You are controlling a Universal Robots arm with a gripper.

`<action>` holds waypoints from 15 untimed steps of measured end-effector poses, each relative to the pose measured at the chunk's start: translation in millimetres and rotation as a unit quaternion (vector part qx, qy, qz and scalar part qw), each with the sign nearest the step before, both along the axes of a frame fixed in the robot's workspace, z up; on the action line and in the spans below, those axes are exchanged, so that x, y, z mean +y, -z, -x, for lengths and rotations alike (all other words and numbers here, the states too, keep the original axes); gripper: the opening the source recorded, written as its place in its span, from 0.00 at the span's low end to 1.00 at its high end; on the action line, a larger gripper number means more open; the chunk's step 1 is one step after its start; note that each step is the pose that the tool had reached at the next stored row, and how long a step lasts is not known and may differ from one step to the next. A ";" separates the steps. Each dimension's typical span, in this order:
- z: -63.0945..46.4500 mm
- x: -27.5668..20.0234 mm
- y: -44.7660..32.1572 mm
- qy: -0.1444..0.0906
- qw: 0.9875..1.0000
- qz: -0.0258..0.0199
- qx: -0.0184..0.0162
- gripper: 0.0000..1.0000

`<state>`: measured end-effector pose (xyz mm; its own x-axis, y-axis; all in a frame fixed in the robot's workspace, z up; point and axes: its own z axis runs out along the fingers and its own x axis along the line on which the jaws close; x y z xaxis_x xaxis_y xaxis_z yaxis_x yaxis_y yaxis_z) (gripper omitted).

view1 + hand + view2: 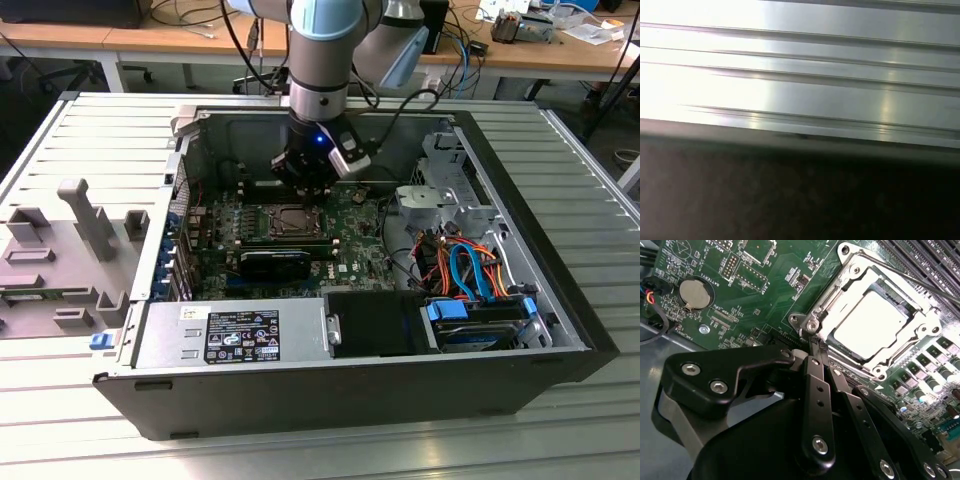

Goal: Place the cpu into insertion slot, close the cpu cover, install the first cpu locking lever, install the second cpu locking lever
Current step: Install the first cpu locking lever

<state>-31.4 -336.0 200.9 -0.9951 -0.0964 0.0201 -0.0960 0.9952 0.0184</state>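
Note:
The cpu [874,322] lies flat in the insertion slot [290,221], its silvery top showing through the window of the cpu cover [850,286], which is folded down over it. A thin locking lever [905,273] runs along one side of the socket. My gripper [816,343] has its black fingers pressed together, their tips right at the small metal hook [811,327] on the socket's corner. In the exterior view the gripper [308,186] hangs just behind the socket inside the open computer case [540,350].
Near the socket are a coin battery [694,294], long memory slots [935,255] and a long black card [275,263]. A power supply [230,335] and a drive cage with coloured cables [470,272] fill the case's front. A grey fixture [60,260] lies on the ribbed table [800,85].

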 end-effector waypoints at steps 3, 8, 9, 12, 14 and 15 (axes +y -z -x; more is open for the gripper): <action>0.7 2.2 -0.8 0.000 1.000 -0.001 -0.002 0.11; 1.2 3.1 -9.8 0.000 1.000 -0.001 -0.005 0.11; 1.2 3.1 -11.6 0.000 1.000 -0.001 -0.005 0.11; 1.3 -0.3 -14.0 0.000 1.000 -0.001 -0.006 0.11; 1.3 -7.9 -14.2 0.000 1.000 -0.002 -0.005 0.11; 1.3 -11.9 -14.1 0.000 1.000 -0.002 -0.005 0.11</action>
<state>-32.7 -347.9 215.0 -0.9954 -0.0957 0.0089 -0.0955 0.9952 0.0206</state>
